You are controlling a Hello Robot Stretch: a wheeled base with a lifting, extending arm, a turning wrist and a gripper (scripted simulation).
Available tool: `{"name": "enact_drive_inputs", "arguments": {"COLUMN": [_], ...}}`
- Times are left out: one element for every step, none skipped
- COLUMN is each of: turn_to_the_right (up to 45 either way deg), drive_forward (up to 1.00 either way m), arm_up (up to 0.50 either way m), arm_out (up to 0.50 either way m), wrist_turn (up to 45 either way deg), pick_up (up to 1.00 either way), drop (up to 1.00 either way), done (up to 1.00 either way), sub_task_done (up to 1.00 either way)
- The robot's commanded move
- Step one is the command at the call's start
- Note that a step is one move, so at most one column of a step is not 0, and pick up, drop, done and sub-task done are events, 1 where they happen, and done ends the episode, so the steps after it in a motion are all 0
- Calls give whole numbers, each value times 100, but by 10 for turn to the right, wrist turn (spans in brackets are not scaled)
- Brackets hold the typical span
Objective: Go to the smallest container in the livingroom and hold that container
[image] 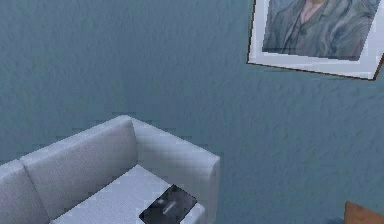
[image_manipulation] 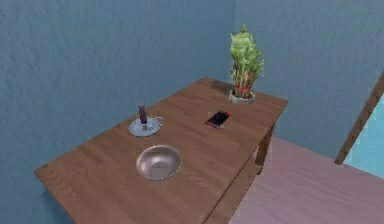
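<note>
Ahead you see a sofa [image: 90,160] against the blue wall. A dark flat thing [image: 168,208] lies on its seat, and a framed picture [image: 315,35] hangs at the upper right.

To the side you have a wooden table [image_manipulation: 95,168]. The metal bowl [image_manipulation: 159,161] sits on it toward the near edge. Just behind is a grey dish [image_manipulation: 145,126] with a dark upright stick, farther along a red phone [image_manipulation: 217,119], and at the far end a potted plant [image_manipulation: 244,65].

You cannot tell how the fingers stand.

The sofa [image: 95,160] is white, the table [image_manipulation: 100,172] brown, the bowl [image_manipulation: 159,162] silver.
</note>
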Motion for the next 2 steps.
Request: {"name": "enact_drive_inputs", "arguments": {"turn_to_the_right": [0,0], "drive_forward": [0,0], "arm_up": [38,0], "arm_out": [0,24], "wrist_turn": [0,0], "pick_up": [0,0], "drop": [0,0], "done": [0,0], "sub_task_done": [0,0]}}
